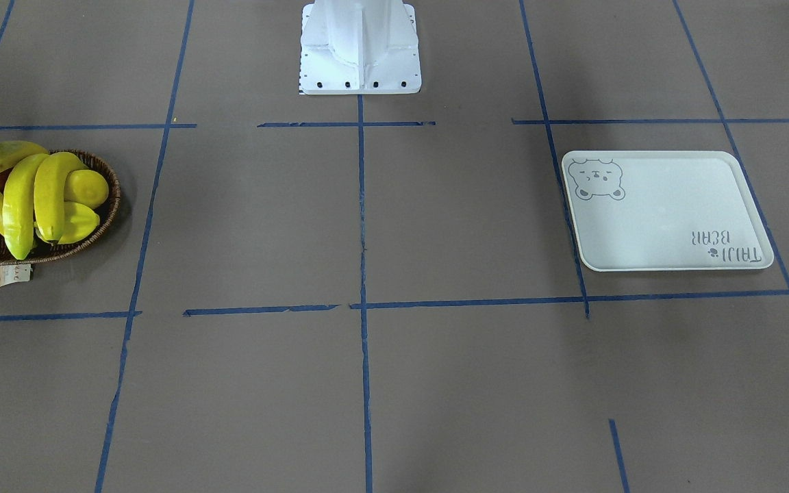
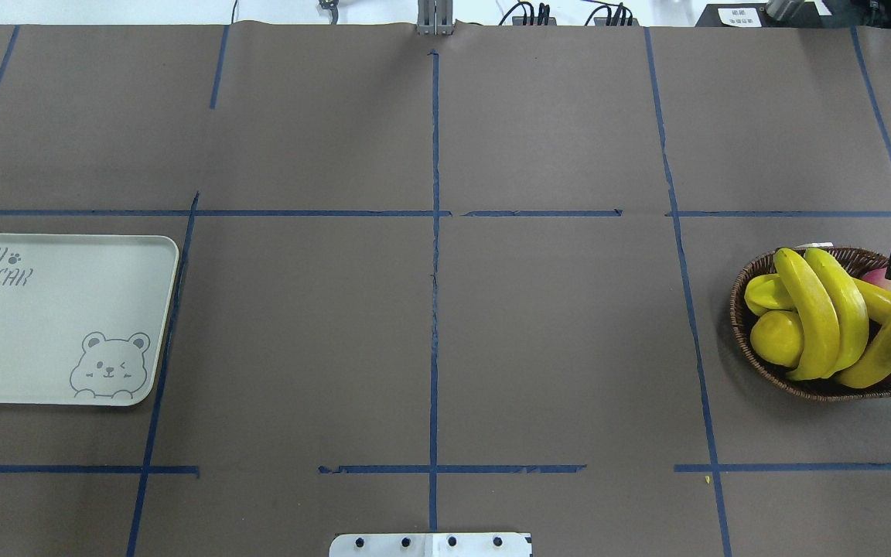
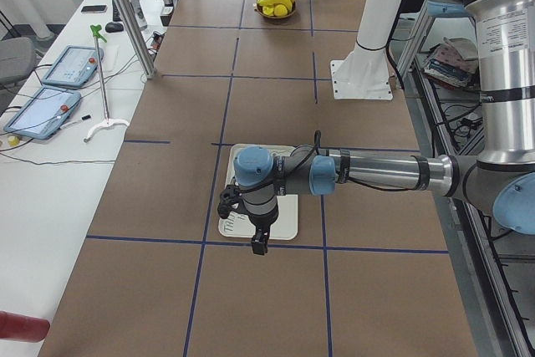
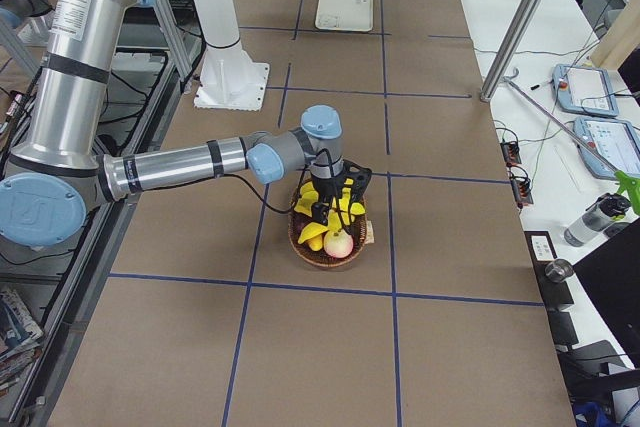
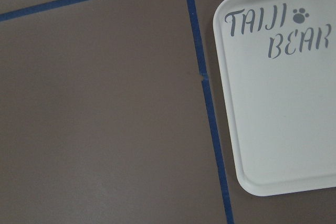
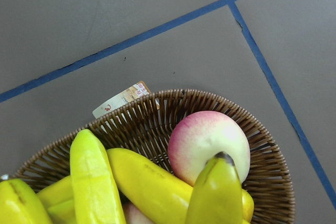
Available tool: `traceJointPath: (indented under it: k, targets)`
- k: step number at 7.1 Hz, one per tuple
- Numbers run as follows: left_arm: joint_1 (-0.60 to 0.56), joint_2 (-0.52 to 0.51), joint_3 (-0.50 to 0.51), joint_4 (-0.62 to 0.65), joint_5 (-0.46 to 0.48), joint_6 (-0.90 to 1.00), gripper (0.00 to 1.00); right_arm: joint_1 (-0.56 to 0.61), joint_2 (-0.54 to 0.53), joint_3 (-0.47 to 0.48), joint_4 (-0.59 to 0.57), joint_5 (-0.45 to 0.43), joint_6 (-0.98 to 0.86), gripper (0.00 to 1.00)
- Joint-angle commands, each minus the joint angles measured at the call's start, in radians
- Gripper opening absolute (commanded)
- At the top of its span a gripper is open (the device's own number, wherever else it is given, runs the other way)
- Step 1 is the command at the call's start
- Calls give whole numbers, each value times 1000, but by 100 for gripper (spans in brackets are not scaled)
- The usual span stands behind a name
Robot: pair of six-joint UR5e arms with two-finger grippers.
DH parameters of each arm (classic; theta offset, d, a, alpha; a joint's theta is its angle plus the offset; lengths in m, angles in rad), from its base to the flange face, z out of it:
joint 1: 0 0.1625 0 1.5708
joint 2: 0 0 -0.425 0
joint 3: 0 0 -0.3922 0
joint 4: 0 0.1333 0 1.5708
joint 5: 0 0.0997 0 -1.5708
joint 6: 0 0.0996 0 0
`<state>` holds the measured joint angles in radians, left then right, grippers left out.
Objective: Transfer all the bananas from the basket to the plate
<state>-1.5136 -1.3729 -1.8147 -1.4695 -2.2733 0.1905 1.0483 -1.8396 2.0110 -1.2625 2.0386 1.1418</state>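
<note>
Jaws of the left gripper [image 3: 260, 246] are shown only in the left side view, pointed down over the plate's [image 3: 288, 219] near edge, and whether they are wide or narrow cannot be told. Jaws of the right gripper [image 4: 320, 209] are cut off in both table views. Only a black block is seen at the right edge of the overhead frame and a black sliver at the left edge of the front frame, so their opening cannot be told either.

The bananas [image 2: 832, 309] are piled in the basket [image 2: 747, 340] at the right of the overhead frame, and the fourth is largely covered by the others. In the right side view part of the pile is hidden by the gripper hung over it. The plate is set well apart from the basket, at the left edge of the overhead frame, where its left side is cut off.

A pink-and-cream round fruit [image 6: 207, 140] is shown plainly in the right wrist view but is barely seen overhead, tucked behind the bananas. The paper tag [image 1: 9, 275] at the basket's rim is clear in the front view. A lemon [image 2: 776, 338] and a ridged yellow fruit [image 2: 766, 292] are crowded against the bananas. The brown tabletop [image 2: 430, 348] is crossed by blue tape lines [image 2: 434, 232], and the white robot base [image 1: 360, 48] is cut off at the top of the front frame.
</note>
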Motion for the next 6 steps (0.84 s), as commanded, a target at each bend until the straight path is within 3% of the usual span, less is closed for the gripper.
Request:
traceJointPath:
  k: [1,3,4,5,6]
  targets:
    - [0,0,-2,0,-2,0,100,-34,-7,-14,6,-41,47,98]
    - [0,0,-2,2,-2,0,100,-65,-10,-20,3,-66,47,94]
    - [0,0,0,0,-2,-2,100,-71,-13,-18,3,-66,46,86]
    - [0,0,0,0,-2,-2,100,-95,-15,-20,3,-83,44,71]
    - [0,0,2,0,-2,0,100,-112,-14,-20,2,-102,44,47]
